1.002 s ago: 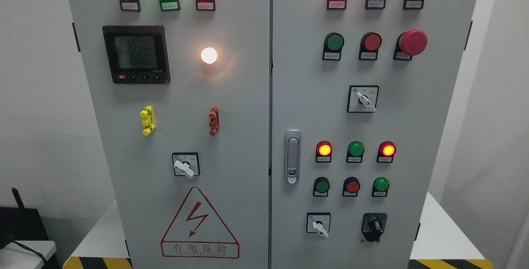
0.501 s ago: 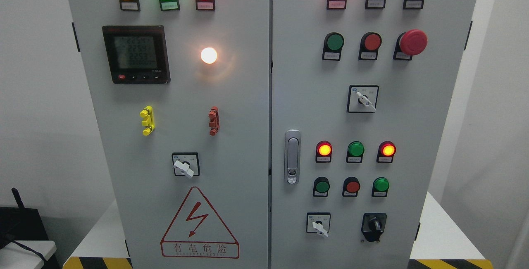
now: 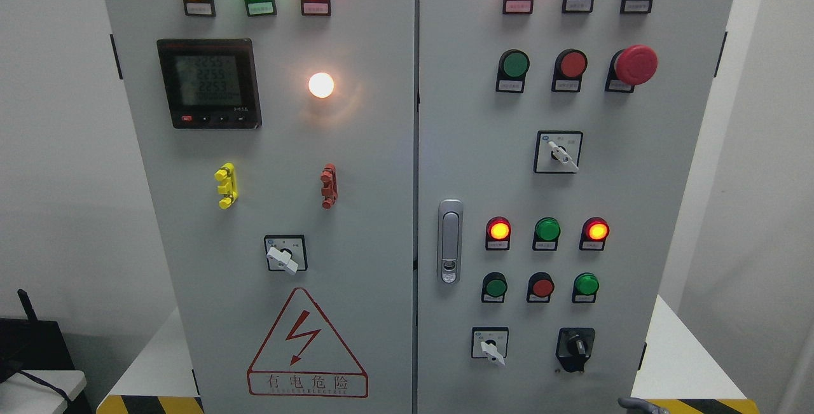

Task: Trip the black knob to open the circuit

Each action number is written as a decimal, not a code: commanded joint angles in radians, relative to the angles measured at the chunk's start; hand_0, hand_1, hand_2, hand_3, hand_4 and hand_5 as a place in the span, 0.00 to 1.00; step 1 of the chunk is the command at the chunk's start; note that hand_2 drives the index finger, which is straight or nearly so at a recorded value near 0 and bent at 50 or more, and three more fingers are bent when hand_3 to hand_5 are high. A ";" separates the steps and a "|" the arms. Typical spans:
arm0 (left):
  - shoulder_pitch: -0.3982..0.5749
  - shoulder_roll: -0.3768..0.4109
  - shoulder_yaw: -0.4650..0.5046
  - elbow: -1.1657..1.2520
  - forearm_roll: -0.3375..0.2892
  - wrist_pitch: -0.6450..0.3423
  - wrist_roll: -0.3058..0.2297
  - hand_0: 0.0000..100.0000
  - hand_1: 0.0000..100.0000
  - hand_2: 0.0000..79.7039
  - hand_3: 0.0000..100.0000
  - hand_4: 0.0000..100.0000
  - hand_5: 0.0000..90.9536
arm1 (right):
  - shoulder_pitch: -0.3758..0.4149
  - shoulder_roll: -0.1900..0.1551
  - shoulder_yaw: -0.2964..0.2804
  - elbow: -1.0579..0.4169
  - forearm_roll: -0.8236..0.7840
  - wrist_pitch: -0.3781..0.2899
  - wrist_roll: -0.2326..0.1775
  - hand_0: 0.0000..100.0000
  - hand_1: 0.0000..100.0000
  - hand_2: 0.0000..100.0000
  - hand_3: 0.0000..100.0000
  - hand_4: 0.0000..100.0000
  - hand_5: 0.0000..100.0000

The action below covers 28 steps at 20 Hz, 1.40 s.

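- While you watch, black knob [image 3: 575, 347] sits low on the cabinet's right door [image 3: 636, 210], untouched.
- Right hand [image 3: 641, 406] barely peeks in below it; finger state can't be told.

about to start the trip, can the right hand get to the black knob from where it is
Probably yes: the right hand is just showing at the bottom edge, below and right of the black knob, with nothing between them.

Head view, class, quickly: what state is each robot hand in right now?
Left hand: not in view.
Right hand: only a grey tip at the bottom edge; state cannot be told.
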 commanded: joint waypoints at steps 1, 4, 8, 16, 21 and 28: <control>-0.008 0.000 0.000 0.000 -0.032 0.000 -0.001 0.12 0.39 0.00 0.00 0.00 0.00 | -0.053 0.055 0.038 0.114 0.039 0.002 -0.024 0.25 0.77 0.43 0.78 0.84 0.94; -0.008 0.000 0.000 0.000 -0.032 0.000 -0.001 0.12 0.39 0.00 0.00 0.00 0.00 | -0.056 0.057 0.035 0.130 0.042 0.002 -0.032 0.25 0.78 0.43 0.78 0.84 0.94; -0.008 0.000 0.000 0.000 -0.032 0.000 -0.001 0.12 0.39 0.00 0.00 0.00 0.00 | -0.073 0.058 0.032 0.159 0.047 0.000 -0.047 0.26 0.78 0.43 0.78 0.84 0.95; -0.008 0.000 0.000 0.000 -0.034 0.000 -0.001 0.12 0.39 0.00 0.00 0.00 0.00 | -0.131 0.058 0.021 0.188 0.044 0.003 -0.064 0.26 0.78 0.42 0.79 0.85 0.95; -0.008 -0.001 0.000 0.000 -0.032 0.000 -0.001 0.12 0.39 0.00 0.00 0.00 0.00 | -0.141 0.060 0.020 0.206 0.039 0.003 -0.073 0.26 0.78 0.42 0.79 0.85 0.95; -0.008 0.000 0.000 0.000 -0.034 0.000 -0.001 0.12 0.39 0.00 0.00 0.00 0.00 | -0.164 0.060 0.001 0.243 0.035 0.000 -0.092 0.27 0.78 0.42 0.79 0.85 0.95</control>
